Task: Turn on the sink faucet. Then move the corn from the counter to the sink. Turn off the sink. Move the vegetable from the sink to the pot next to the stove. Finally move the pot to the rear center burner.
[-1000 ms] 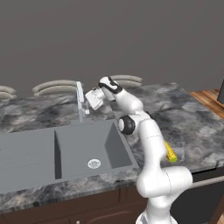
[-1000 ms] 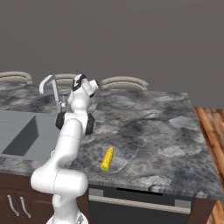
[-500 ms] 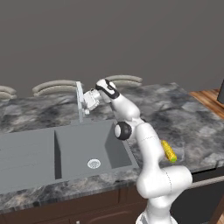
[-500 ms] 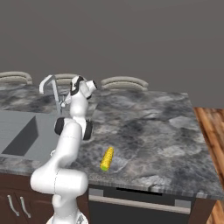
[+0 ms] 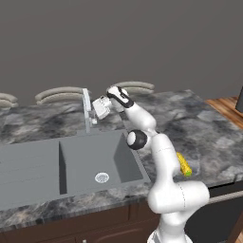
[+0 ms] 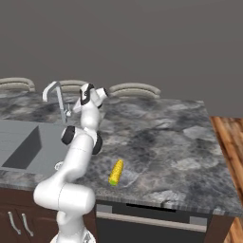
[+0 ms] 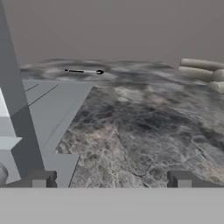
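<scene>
The sink faucet (image 5: 87, 110) stands upright behind the grey sink (image 5: 71, 163), its spout curving over in the right base view (image 6: 56, 95). My gripper (image 5: 97, 110) hovers open just right of the faucet post, close to its lower part. In the hand view the post (image 7: 17, 118) rises at the far left, just outside the left fingertip (image 7: 41, 179), and nothing sits between the fingers of my gripper (image 7: 111, 179). The corn (image 5: 183, 163) lies on the marbled counter (image 5: 209, 137) near its front edge, right of my arm's base (image 6: 116, 172).
A round drain ring (image 5: 101, 177) sits in the right basin. Curved beige chair backs (image 5: 59, 93) line the far side of the counter. Wooden floor (image 6: 230, 156) shows past the counter's right end. Dark cabinets (image 6: 19, 223) run below.
The hand has swung a little to the right, away from the faucet post. The jaws stay open and the corn has not moved.
</scene>
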### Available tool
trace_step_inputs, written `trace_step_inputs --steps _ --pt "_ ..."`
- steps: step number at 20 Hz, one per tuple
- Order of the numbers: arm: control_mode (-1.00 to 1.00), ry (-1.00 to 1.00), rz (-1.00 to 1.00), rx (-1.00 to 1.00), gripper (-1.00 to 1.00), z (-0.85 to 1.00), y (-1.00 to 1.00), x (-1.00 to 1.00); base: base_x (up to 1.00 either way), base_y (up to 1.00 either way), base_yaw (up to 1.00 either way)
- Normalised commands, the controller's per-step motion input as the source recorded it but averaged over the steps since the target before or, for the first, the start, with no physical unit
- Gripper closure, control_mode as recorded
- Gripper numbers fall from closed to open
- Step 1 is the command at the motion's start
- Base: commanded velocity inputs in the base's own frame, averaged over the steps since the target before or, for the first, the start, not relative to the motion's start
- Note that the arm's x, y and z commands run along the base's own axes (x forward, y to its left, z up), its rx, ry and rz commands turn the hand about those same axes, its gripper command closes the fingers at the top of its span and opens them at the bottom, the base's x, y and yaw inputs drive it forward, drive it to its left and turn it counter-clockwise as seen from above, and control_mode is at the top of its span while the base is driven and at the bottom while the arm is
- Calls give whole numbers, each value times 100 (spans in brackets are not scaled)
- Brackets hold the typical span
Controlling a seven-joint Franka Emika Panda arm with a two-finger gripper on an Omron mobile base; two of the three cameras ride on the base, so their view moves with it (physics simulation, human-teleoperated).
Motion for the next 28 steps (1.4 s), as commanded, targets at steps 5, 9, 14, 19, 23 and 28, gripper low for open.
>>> trace_step_inputs --steps 5,9,14,19,23,28 --pt "-100 7 0 3 -100 16 -24 0 0 0 0" --pt "-100 5 0 3 -100 16 -7 -10 0 0 0" --pt "-100 4 -1 3 -100 7 -1 -26 0 0 0" --pt "-100 6 -1 0 -100 -4 4 -10 0 0 0" --pt "-100 2 -5 0 -100 -23 16 3 0 0 0" --pt "-100 0 -4 0 -100 -20 23 0 0 0 0"
